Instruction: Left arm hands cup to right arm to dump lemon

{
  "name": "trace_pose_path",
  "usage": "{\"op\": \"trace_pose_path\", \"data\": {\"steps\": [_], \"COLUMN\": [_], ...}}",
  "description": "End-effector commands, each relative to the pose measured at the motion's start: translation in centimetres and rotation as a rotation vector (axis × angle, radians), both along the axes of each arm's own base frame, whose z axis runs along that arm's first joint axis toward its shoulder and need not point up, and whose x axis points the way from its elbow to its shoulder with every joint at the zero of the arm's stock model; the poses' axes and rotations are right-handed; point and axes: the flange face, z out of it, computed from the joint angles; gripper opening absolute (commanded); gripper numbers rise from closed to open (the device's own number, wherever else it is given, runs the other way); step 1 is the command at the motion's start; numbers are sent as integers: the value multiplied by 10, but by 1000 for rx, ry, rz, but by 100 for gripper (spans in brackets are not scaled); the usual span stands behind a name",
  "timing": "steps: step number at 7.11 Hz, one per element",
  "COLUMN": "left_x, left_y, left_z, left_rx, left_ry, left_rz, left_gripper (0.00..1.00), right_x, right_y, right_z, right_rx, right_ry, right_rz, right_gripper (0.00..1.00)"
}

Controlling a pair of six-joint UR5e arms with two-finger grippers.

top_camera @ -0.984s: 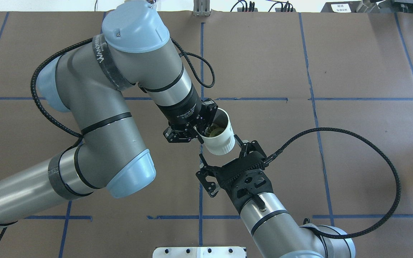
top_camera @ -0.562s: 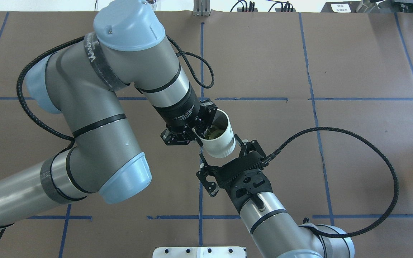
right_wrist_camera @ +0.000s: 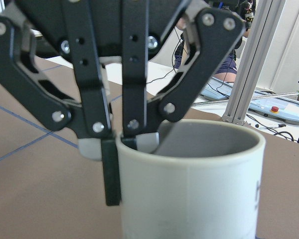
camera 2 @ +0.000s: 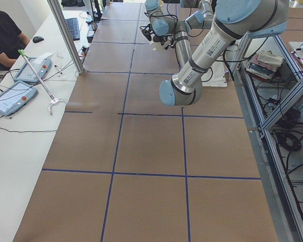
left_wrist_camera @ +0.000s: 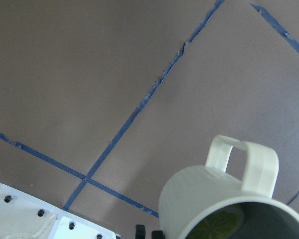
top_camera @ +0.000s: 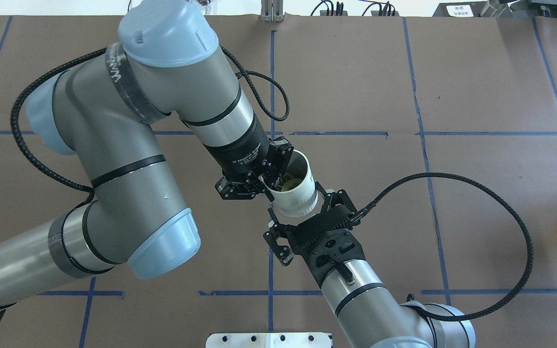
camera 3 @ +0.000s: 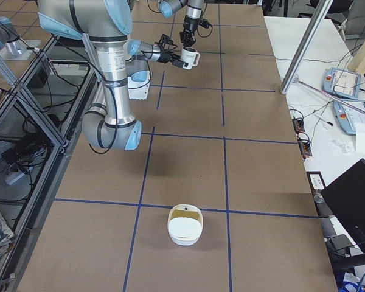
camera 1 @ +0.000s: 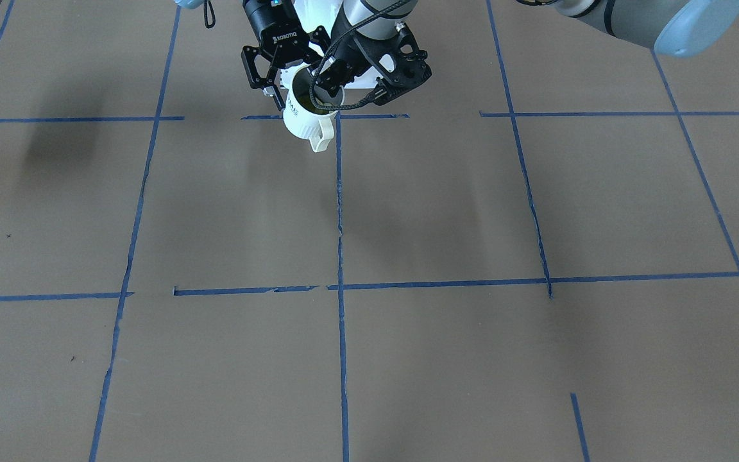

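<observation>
Pinching the rim, left gripper (top_camera: 270,182) holds cup (top_camera: 303,206) aloft over table (top_camera: 452,87), lemon (top_camera: 290,183) inside. Right gripper (top_camera: 298,199) wide, jaws flanking cup wall, no grip yet. Risk: left releasing before right clamps, or an off-centre clamp, would drop or tip cup, spilling lemon early

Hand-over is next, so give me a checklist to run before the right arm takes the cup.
1. Left gripper holding the cup: ok, jaws pinch the rim, one inside, one outside.
2. Lemon inside the cup: ok.
3. Right gripper placed at the cup: ok, open jaws straddle its wall.
4. Right jaws shut on the cup: not ok, so no release yet.
5. Handle free of both grippers: ok, it points away from the robot.
</observation>
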Motion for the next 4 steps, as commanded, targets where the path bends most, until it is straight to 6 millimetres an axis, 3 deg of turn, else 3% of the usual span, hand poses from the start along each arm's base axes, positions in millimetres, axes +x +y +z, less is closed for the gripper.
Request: {"op": "trace_pose_path", "data": {"steps": [1,3,4], "left_x": [0,-1,-1], "left_y": [2,3,3], "left_z": [-1,-1,-1], "left_rx": [-3,-3,-4], "left_ry": [6,6,7], "left_rz": [10,10,9], "left_gripper": [0,6,9], "right_x": [-1,-1,-1], "right_y": [0,-1,-1], "right_z": [0,0,0], "right_rx": [0,0,0], "right_ry": [0,2,2], "right_rz": [0,2,1], "right_gripper": [99,97,88]}}
